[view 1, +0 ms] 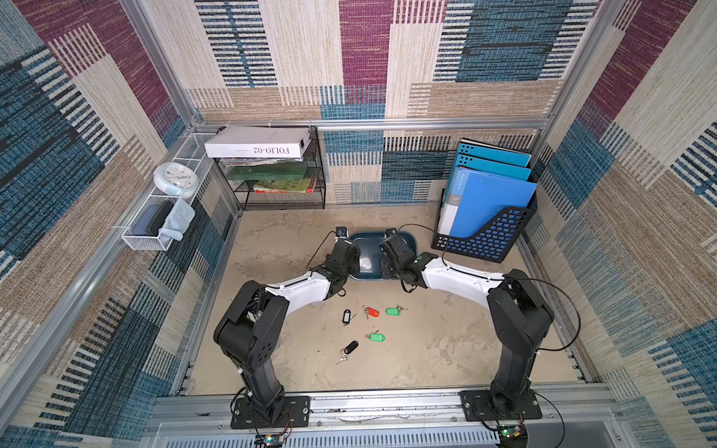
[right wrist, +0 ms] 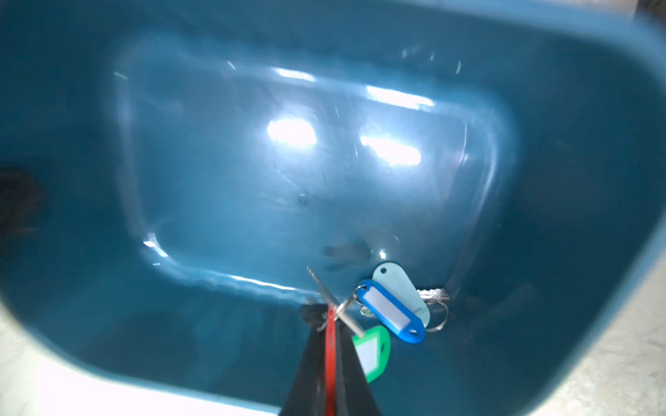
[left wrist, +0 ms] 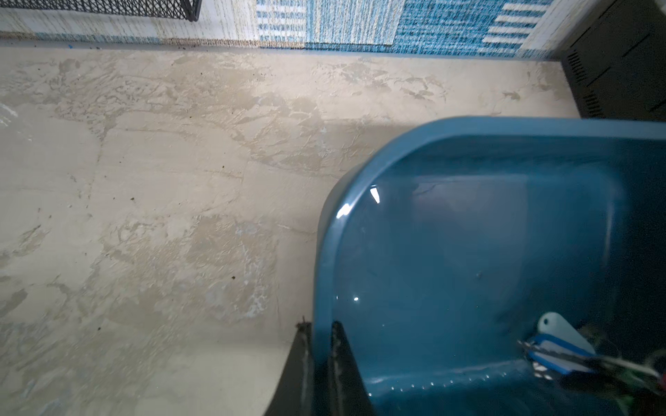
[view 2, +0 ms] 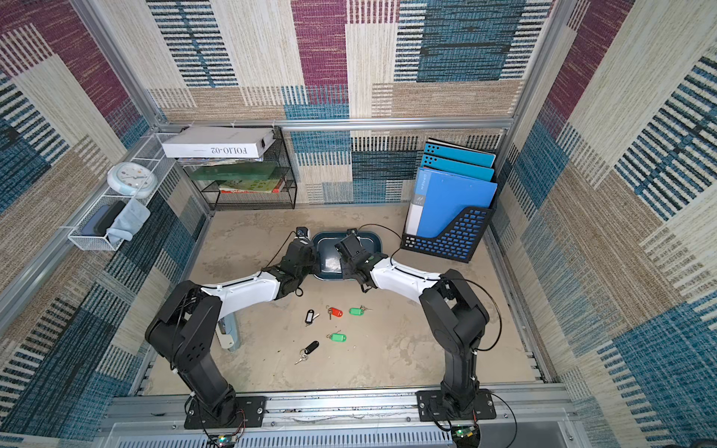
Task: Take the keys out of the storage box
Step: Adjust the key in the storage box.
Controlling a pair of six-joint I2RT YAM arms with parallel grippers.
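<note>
**Top views.** In both top views the shallow dark teal plastic storage box [view 1: 365, 235] [view 2: 329, 236] sits on the sandy grey worktop [view 1: 446, 349], at 12 o'clock from the loose keys. Five small silver keys are already out:
- a black-tagged key [view 1: 346, 317] at 9 o'clock of the bunch
- a red-tagged key [view 1: 372, 312] at 12
- a green-tagged key [view 1: 392, 310] at 2
- a second green one [view 1: 376, 337] at 5
- a second black one [view 1: 350, 347] at 7

The left arm [view 1: 298, 289] reaches the box's 9 o'clock side. The right arm [view 1: 461, 277] reaches its 3 o'clock side.

**Left wrist view.** The left tool [left wrist: 319, 326] is clenched on the box wall, with one finger outside and one inside. If it lets go, I think the box could slide or lift up.

**Right wrist view.** The right tool [right wrist: 329, 317] is pinched tight on a thin red tag [right wrist: 330, 342], seen edge-on, low inside the box. Right beside it are a blue tag [right wrist: 391, 313], a pale teal tag [right wrist: 398, 284] partly under the blue one, and a green tag [right wrist: 373, 351]. That makes four keys still in the box, so nine in all.

The rings and key blades cross each other close to the red tag. Pulling up may drag another key along, and it could drop halfway. The hold is on a skinny edge, so the tag could also slip out.
</note>
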